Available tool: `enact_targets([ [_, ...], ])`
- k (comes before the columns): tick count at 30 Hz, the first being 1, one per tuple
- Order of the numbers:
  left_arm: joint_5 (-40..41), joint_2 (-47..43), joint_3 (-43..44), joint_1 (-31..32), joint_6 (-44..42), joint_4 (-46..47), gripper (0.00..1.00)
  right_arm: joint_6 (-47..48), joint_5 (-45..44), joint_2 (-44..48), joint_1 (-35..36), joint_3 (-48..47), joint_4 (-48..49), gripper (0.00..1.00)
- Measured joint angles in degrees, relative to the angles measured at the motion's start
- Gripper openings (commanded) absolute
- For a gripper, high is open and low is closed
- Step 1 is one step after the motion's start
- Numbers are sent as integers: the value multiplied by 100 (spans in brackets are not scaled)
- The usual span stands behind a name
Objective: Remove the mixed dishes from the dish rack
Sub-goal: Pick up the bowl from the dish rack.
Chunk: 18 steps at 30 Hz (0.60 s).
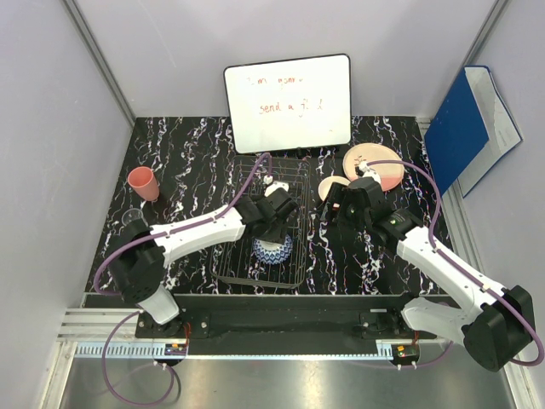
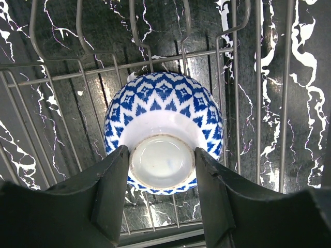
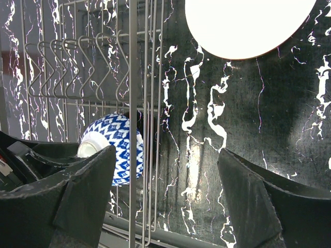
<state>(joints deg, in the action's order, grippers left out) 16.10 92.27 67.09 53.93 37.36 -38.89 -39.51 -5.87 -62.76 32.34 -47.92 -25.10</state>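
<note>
While L gripper (image 2: pixel 161 152) pinches blue-and-white bowl (image 2: pixel 163 98) foot in dish rack (image 2: pixel 155 61), R gripper (image 3: pixel 166 152) wide open.

A: What's on the blue-and-white round ceramic bowl (image 2: pixel 163 111)?
B: Diamonds and zigzags; its foot is plain white.
A: And the flat tabletop (image 1: pixel 187 162)?
B: Black, veined white like marble. Far left stands a salmon-pink plastic cup (image 1: pixel 143 182).
</note>
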Motion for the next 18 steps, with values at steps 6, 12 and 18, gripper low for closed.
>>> enact_targets([
  [6,-66,-42,0,-9,-35,-42,0,0,0,0,0,0,0,87],
  [12,-190,-199,7,-9,-55,-286,0,0,0,0,0,0,0,87],
  [18,-195,-570,271,-9,-155,-673,0,0,4,0,0,0,-2,87],
])
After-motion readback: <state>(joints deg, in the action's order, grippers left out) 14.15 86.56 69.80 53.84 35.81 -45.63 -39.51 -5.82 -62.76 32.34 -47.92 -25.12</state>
